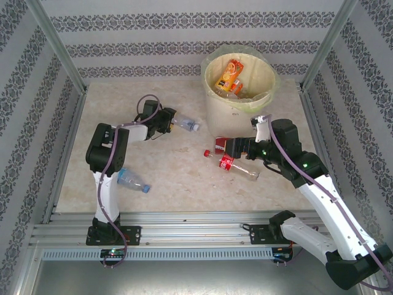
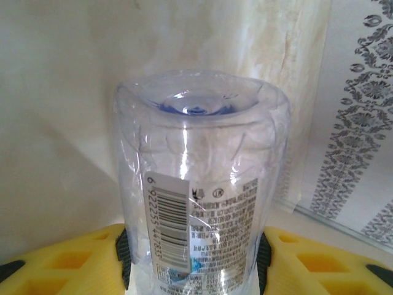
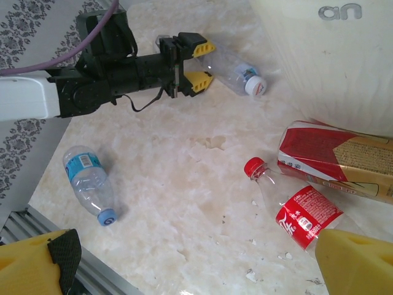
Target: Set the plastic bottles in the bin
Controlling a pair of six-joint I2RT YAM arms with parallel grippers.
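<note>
- The left pincer (image 3: 202,62) is narrowed onto a clear bottle (image 3: 236,70). It grips the end away from the cap, and the cap end points toward the bin (image 1: 216,114).
- From the left wrist, the bottle body sits squarely between the yellow fingers (image 2: 80,258) with its printed label up, so the hold looks centred.
- The clear bottle is low over the bench (image 1: 178,178), just left of the bin's foot. I cannot tell whether it is lifted off the surface yet.
- The bin stands at the far side, much taller than the bottle, and an orange-labelled bottle (image 1: 229,72) lies inside it.
- The step in hand seems to be lift and carry. It should go best by rising straight up first, high enough that the hanging cap end clears the rim, and only then moving right over the mouth.
- The thin walls probably dent and slip, so a steady squeeze, a slow swing and a release only over the middle of the opening seem wise.
- The right pincer (image 1: 226,149) stands wide and holds nothing, hovering over a red-labelled bottle (image 3: 295,209) and a flattened red-and-gold container (image 3: 331,157) at the bin's foot.
- That arm is near the bin, so the left arm's path should stay on the bin's left side to avoid it.
- A blue-labelled bottle (image 3: 89,181) lies on the bench near the left arm's base.
</note>
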